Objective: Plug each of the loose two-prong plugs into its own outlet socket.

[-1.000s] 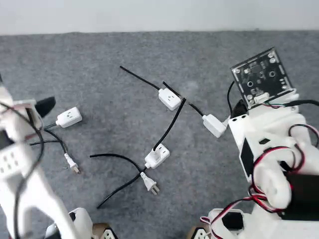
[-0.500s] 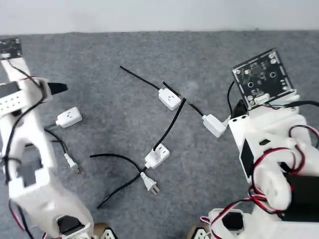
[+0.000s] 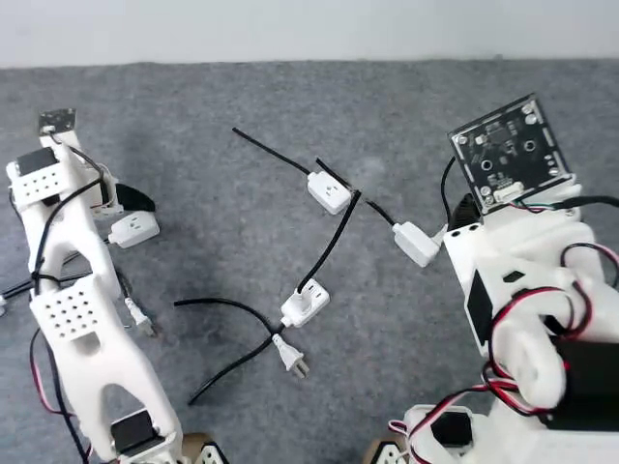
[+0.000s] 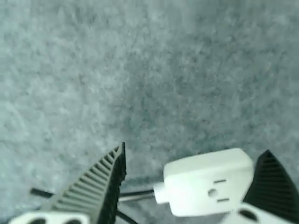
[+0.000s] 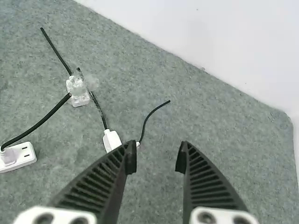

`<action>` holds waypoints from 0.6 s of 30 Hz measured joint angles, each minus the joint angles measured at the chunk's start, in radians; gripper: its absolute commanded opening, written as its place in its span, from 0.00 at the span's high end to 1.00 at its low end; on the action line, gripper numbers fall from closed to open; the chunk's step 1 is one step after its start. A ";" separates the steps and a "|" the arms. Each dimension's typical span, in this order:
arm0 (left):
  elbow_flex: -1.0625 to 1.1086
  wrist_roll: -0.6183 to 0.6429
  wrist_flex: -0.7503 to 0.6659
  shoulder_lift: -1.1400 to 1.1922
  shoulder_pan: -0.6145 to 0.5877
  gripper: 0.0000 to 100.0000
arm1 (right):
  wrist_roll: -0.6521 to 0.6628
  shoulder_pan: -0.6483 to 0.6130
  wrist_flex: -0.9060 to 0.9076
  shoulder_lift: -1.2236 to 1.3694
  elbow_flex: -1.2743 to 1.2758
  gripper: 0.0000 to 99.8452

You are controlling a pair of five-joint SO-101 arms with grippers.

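My left gripper stands open just over a white outlet socket, whose slotted face lies between the two black fingers without touching them. From above, that socket lies at the left by the left gripper. One loose two-prong plug rests below it, another near the front centre. Three more white sockets lie at the middle, middle right and centre; a black cord runs into the centre one. My right gripper hangs open and holds nothing, high above the mat.
Black cords trail and cross over the grey mat. The right arm's body and its camera board cover the right side. A pale wall edge borders the mat at the back.
The left arm has swung in from the left edge and brought its gripper down around the left socket. The right arm, plugs and sockets have stayed put.
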 measured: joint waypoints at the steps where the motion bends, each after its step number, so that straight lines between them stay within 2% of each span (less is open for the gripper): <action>1: -0.037 0.006 0.031 0.021 0.000 0.59 | 0.000 0.000 0.000 0.000 0.000 0.85; 10: -0.227 0.018 0.212 0.163 0.005 0.59 | 0.000 0.000 0.000 0.000 0.000 0.85; 18: -0.210 0.018 0.226 0.164 0.005 0.59 | 0.000 0.000 0.000 0.000 0.000 0.85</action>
